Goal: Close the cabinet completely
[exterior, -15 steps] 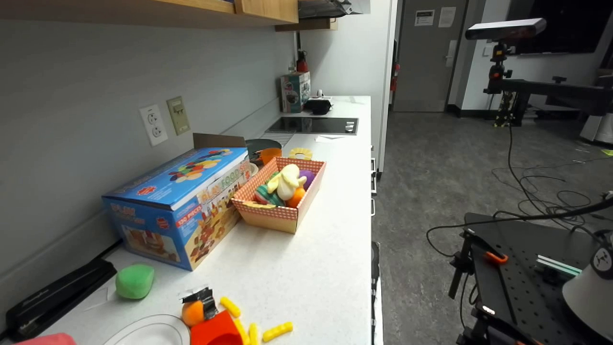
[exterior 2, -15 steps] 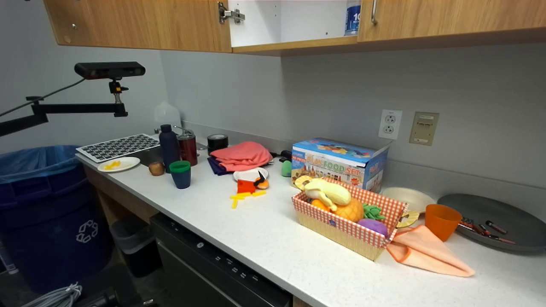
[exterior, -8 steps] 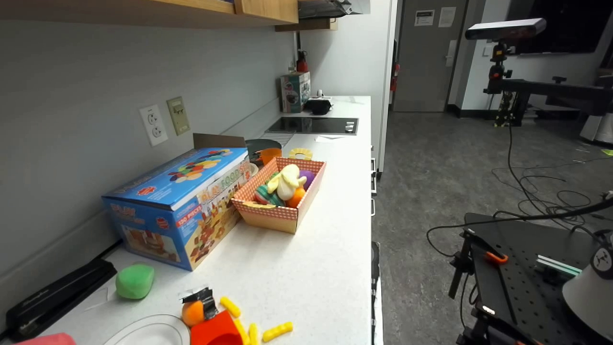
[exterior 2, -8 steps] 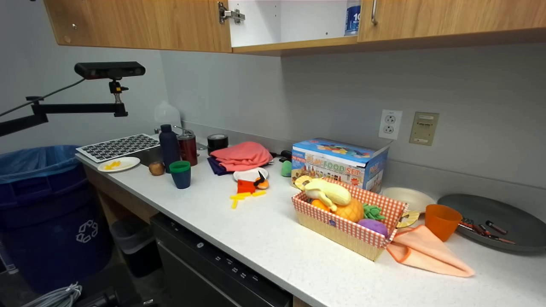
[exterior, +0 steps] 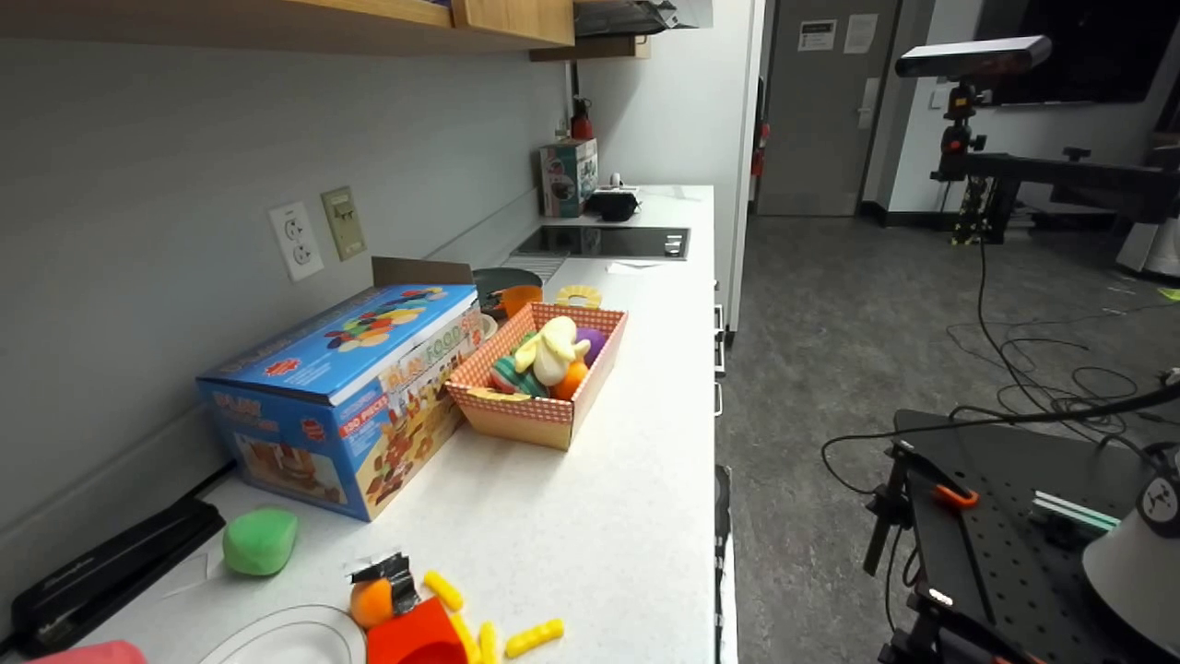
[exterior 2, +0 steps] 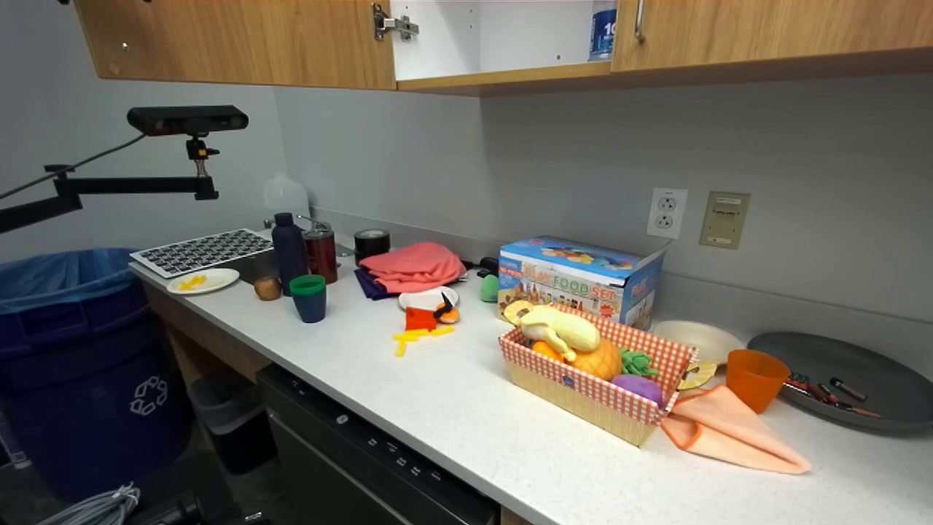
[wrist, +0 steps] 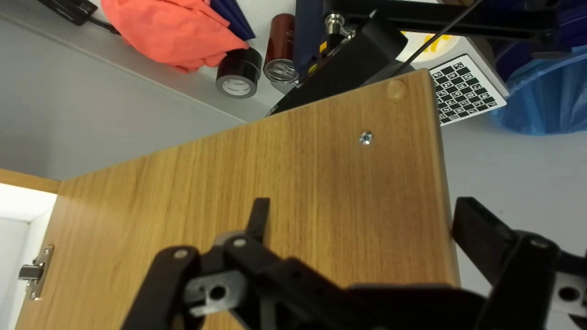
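Observation:
The wooden upper cabinet (exterior 2: 503,76) has its left door (exterior 2: 240,44) swung wide open, baring the white inside and a hinge (exterior 2: 395,26). In the wrist view the inner face of that door (wrist: 321,183) fills the middle. My gripper (wrist: 363,204) stands open there, its fingers far apart. One finger (wrist: 259,217) lies over the inner face; the opposite finger (wrist: 477,229) is just past the door's free edge, and whether it touches is unclear. Most of the arm is out of sight in both exterior views.
A camera on a black arm (exterior 2: 188,120) hangs below the open door. A bottle with a blue label (exterior 2: 603,33) stands inside the cabinet. A neighbouring door (exterior 2: 773,33) with a metal handle is closed. On the counter are a toy box (exterior 2: 576,281) and a basket (exterior 2: 583,401).
At the top edge above the door in an exterior view, small dark bits show slightly more than before. The door looks almost unmoved, and the counter objects stay put.

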Available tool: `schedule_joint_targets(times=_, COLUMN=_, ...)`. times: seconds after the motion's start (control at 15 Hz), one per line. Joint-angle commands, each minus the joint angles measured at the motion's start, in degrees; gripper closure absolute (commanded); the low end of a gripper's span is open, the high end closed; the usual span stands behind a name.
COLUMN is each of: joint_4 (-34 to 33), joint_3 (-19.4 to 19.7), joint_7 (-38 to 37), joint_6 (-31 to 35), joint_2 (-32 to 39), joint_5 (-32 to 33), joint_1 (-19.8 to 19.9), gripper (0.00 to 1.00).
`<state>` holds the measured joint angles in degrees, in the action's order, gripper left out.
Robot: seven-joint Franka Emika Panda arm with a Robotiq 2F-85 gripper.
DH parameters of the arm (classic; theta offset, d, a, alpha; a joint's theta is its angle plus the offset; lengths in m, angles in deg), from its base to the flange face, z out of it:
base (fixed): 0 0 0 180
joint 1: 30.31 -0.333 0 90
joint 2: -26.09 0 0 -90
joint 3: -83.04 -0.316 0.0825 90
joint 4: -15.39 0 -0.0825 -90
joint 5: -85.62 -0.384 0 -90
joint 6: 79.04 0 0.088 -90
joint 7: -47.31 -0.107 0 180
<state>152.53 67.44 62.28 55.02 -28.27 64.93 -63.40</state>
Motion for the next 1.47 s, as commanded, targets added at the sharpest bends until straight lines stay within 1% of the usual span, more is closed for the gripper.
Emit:
schedule_joint_targets(times=0.0, joint_4=-1.5, joint_3=0.7, joint_7=0.0, joint_6=3.9, joint_2=3.2, joint_5=0.2, joint_1=-1.9, gripper=0.00)
schedule_joint_targets(times=0.27, joint_4=-3.1, joint_3=1.1, joint_7=-1.4, joint_6=3.4, joint_2=4.9, joint_5=-0.1, joint_1=-3.5, gripper=0.00)
schedule_joint_targets(times=0.47, joint_4=-5.8, joint_3=1.7, joint_7=-4.1, joint_6=-0.7, joint_2=6.0, joint_5=-1.9, joint_1=-5.1, gripper=0.00)
schedule_joint_targets(times=0.73, joint_4=-8.6, joint_3=0.6, joint_7=-6.7, joint_6=-1.4, joint_2=7.3, joint_5=-2.0, joint_1=-5.5, gripper=0.00)
schedule_joint_targets(times=1.0, joint_4=-8.2, joint_3=-1.3, joint_7=-8.5, joint_6=-0.3, joint_2=7.7, joint_5=1.5, joint_1=-2.6, gripper=0.00)
schedule_joint_targets(times=1.2, joint_4=-7.7, joint_3=-2.7, joint_7=-8.9, joint_6=-0.4, joint_2=8.1, joint_5=6.1, joint_1=0.3, gripper=0.00)
schedule_joint_targets(times=1.4, joint_4=-8.6, joint_3=-4.4, joint_7=-8.9, joint_6=-1.9, joint_2=8.0, joint_5=11.1, joint_1=3.1, gripper=0.00)
